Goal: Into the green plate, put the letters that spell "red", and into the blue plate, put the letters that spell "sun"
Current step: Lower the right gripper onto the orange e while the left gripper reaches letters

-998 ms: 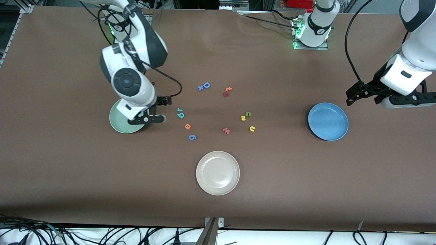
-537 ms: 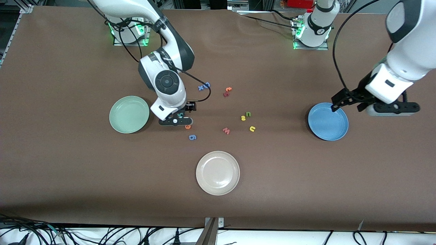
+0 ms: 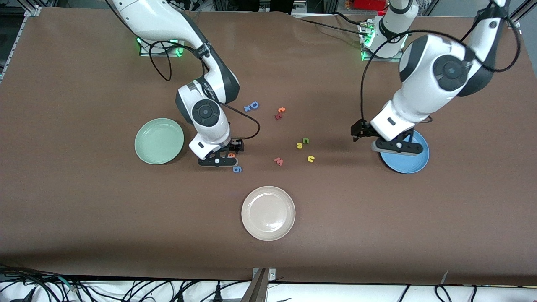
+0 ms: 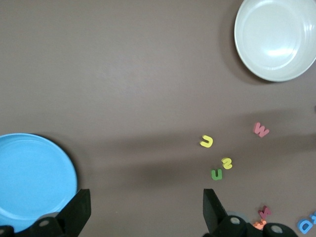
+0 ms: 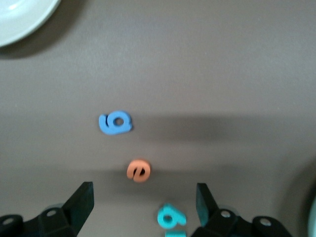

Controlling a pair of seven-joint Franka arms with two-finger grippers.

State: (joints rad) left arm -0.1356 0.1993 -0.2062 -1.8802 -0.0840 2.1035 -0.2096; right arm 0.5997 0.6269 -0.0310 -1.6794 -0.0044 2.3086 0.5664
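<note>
My right gripper (image 3: 218, 160) hangs open low over the orange "e" (image 3: 231, 155), beside the green plate (image 3: 156, 142). In the right wrist view its fingers (image 5: 85, 201) stand wide. The teal "d" (image 5: 171, 216) lies between them, the "e" (image 5: 138, 170) just off their tips, and the thin teal "r" (image 5: 176, 233) shows at the picture's edge. My left gripper (image 3: 396, 147) is open over the rim of the blue plate (image 3: 409, 164), with bare table between its fingers (image 4: 211, 210). The yellow "u" (image 4: 206, 141), yellow "s" (image 4: 226, 162) and green "n" (image 4: 216, 174) lie on the table toward the middle.
A blue "6" piece (image 3: 237, 169) lies just nearer the front camera than the "e". A pink "w" (image 3: 278, 161) lies by the "u" (image 3: 311, 158). A blue "D" (image 3: 254, 105) and orange and red letters (image 3: 280, 113) lie farther back. A cream plate (image 3: 268, 213) sits nearest the camera.
My right arm swung from over the green plate to over the "e" and "d". My left arm came in from the table's end to over the blue plate's rim.
</note>
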